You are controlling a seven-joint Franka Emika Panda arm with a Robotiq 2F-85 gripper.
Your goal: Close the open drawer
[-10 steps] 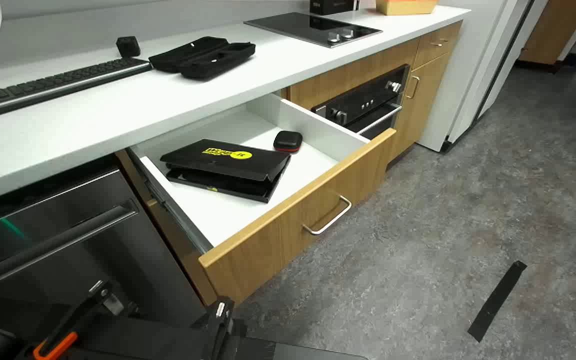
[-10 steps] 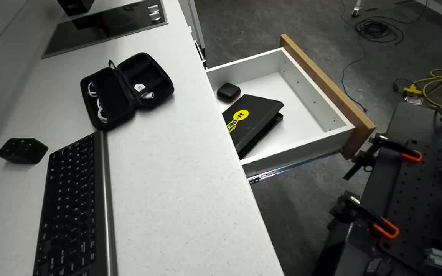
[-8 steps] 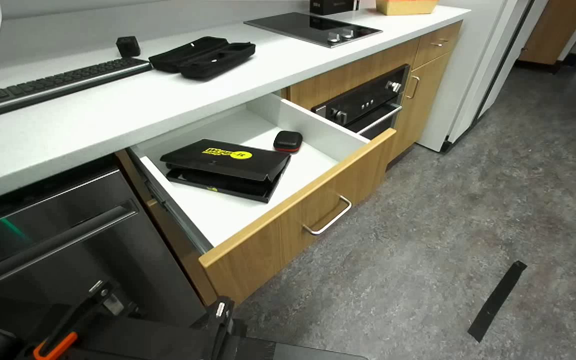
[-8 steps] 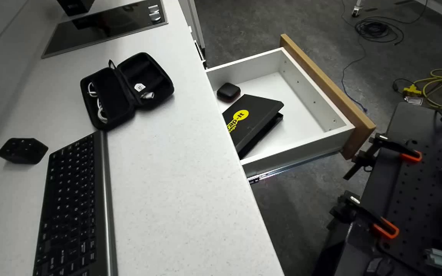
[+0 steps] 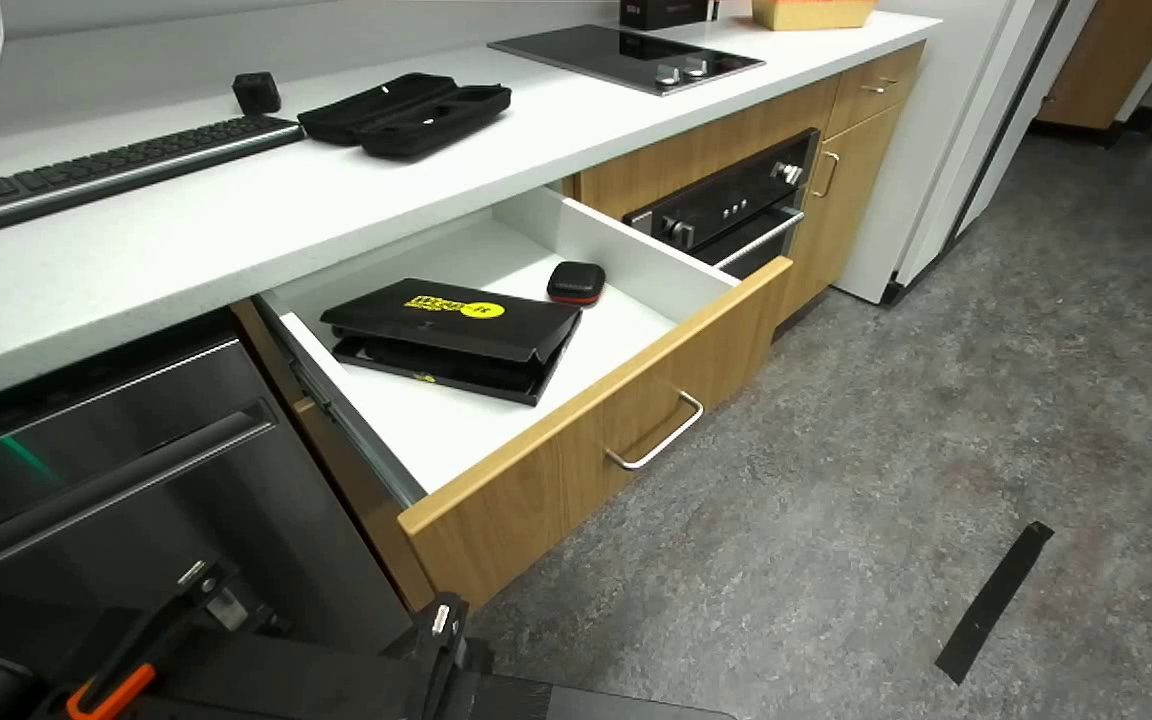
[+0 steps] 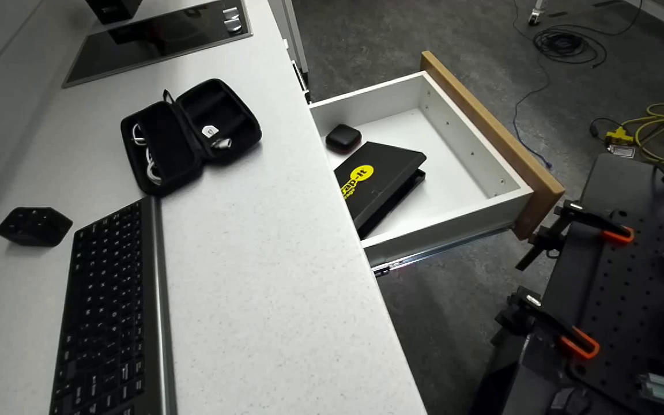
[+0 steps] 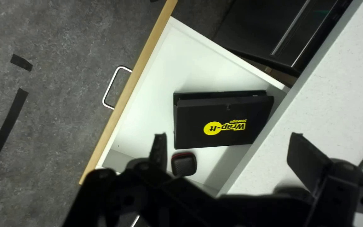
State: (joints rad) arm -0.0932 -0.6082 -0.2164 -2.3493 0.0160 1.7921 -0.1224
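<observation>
The drawer stands open in both exterior views, with its light tan wood front (image 5: 536, 490) pulled well out from under the counter (image 6: 490, 127). Its silver bar handle (image 5: 666, 440) is on the front face. In the wrist view the drawer's top edge (image 7: 128, 91) runs diagonally, with the handle (image 7: 110, 85) at its left. My gripper (image 7: 228, 135) is open and empty, seen from above the drawer and the counter edge. One finger (image 7: 159, 148) shows against the drawer interior, the other (image 7: 306, 157) against the counter. The gripper is out of view in both exterior views.
A black Wrap-It box (image 5: 446, 325) and a small black case (image 5: 576, 283) lie inside the drawer. A black table (image 6: 608, 288) with orange-handled clamps stands close to the drawer's front corner. A keyboard (image 6: 107, 311) and an open black case (image 6: 193, 135) lie on the white counter (image 6: 263, 276).
</observation>
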